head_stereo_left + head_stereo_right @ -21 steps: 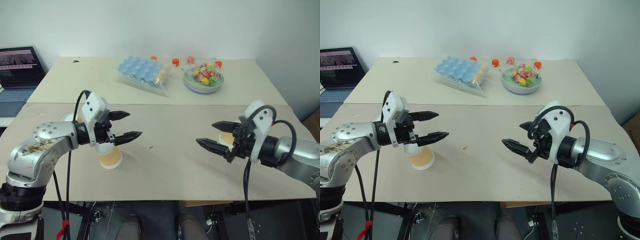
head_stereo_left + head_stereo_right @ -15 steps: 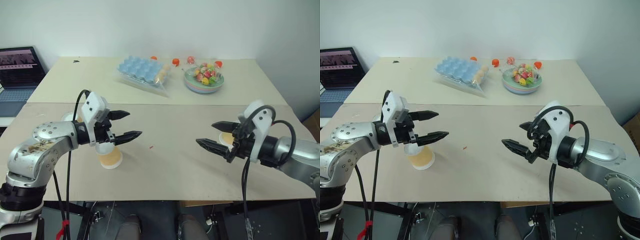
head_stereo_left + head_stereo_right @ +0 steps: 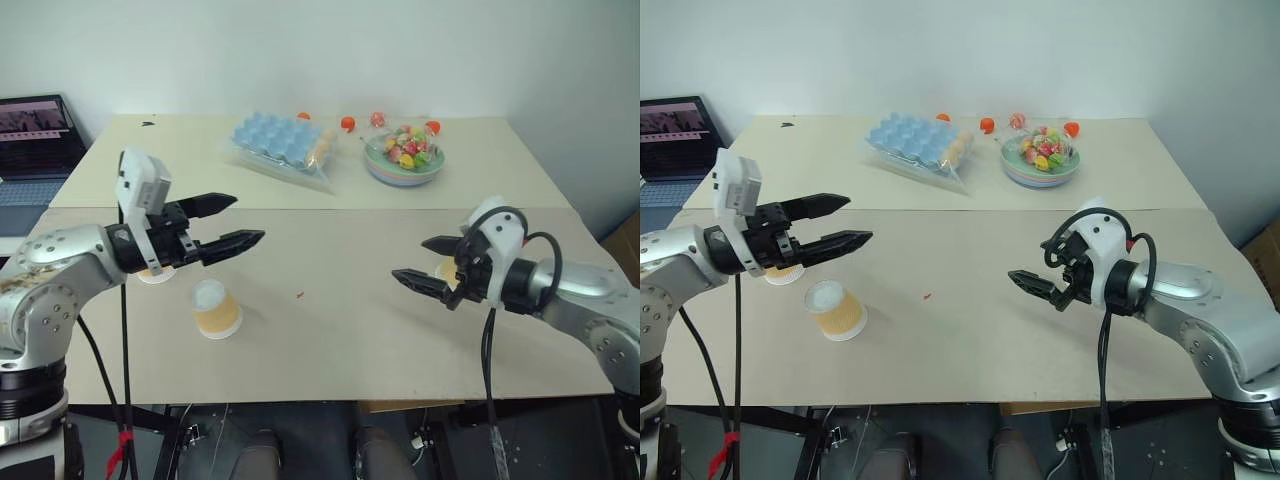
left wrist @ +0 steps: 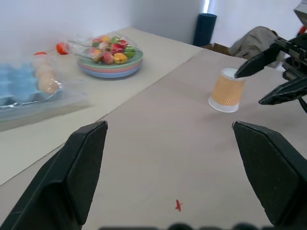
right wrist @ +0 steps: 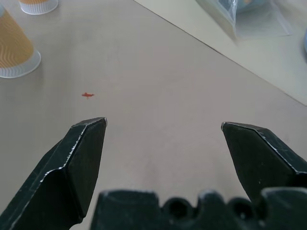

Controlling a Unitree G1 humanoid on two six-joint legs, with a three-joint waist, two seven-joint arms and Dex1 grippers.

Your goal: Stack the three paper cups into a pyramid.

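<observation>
the three cups stand upside down on the table, none stacked. the near cup stands alone toward the front left. the far-left cup sits behind the left arm, only its rim edge peeking out below the fingers in the head views. the right cup is half hidden behind the right gripper in the head views, but the left wrist view shows it whole, upright on its rim, with the right gripper's fingertips just beside it and not touching it.

the left gripper hangs above the table, fingers spread wide with nothing between them, pointing toward the middle. the right gripper is also spread wide and empty, pointing back toward the left side. the right wrist view shows bare table between its fingers, a small red speck on the surface, and the near cup and far-left cup at the far side of that view.

at the back of the table lie a blue egg tray in clear wrap and a bowl of candies, with a few loose orange pieces near them. a laptop stands off the left edge. a seam runs across the table between the back items and the cups. the middle of the front board, between the two grippers, is open, with only the red speck on it. the near cup is not far from the front edge; the right cup is nearer the right edge.
</observation>
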